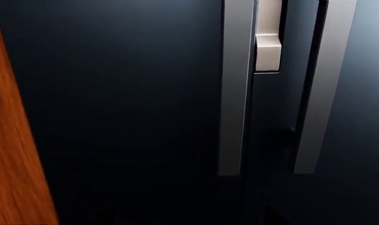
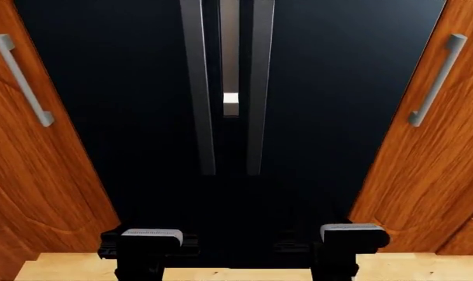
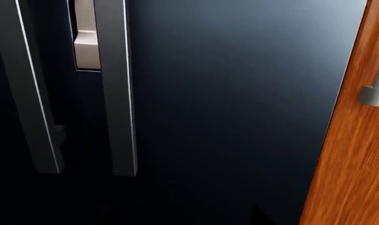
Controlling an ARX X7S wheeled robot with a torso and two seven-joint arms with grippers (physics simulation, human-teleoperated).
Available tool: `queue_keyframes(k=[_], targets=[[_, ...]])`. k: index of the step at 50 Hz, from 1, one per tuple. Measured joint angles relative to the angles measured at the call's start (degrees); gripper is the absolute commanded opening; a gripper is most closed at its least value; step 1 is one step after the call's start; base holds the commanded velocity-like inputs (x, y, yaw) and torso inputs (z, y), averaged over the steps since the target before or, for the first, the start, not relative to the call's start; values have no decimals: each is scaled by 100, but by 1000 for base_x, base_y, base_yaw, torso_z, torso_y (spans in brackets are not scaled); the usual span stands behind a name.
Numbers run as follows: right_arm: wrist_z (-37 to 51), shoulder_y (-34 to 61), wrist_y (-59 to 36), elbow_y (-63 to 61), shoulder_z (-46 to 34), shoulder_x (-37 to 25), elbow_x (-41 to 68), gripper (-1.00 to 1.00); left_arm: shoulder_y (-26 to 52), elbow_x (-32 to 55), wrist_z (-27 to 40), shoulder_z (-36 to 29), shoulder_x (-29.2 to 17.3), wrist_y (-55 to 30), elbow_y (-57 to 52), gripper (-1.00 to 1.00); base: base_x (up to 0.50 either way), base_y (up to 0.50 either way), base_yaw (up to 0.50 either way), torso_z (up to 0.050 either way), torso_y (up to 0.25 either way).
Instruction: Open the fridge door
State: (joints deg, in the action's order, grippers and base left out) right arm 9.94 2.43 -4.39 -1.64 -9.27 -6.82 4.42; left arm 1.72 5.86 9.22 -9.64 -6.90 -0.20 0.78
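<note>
Straight ahead of you in the head view stands the fridge door (image 2: 338, 105), the right-hand glossy black panel, shut and flush with its twin door (image 2: 119, 105) on the left. Its long grey bar handle (image 2: 259, 88) runs upright along its left edge, just beside the twin's handle (image 2: 196, 88), with a pale grey strip (image 2: 230, 58) showing in the seam between them. Reddish-brown wooden cabinet doors (image 2: 424, 175) flank the fridge on both sides, each with a short grey handle (image 2: 435, 79). Your left gripper (image 2: 149, 240) and right gripper (image 2: 352, 234) sit low at the near edge, well apart from the handles and holding nothing; whether their jaws are wide or narrow you cannot tell. Below them lies a light wooden floor (image 2: 244, 274).
</note>
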Motion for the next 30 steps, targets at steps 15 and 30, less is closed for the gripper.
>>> queue_keyframes(k=[15,30], targets=[[-314,2010,-2120,-246,-342,55,524,100,50,114,80,-65,-41,-96,24,100,0,0,0,0,0],[-595,4303,-2880,1169,-842,336,602,100,48,250,108,-118,-107,-158,17,100,0,0,0,0,0]])
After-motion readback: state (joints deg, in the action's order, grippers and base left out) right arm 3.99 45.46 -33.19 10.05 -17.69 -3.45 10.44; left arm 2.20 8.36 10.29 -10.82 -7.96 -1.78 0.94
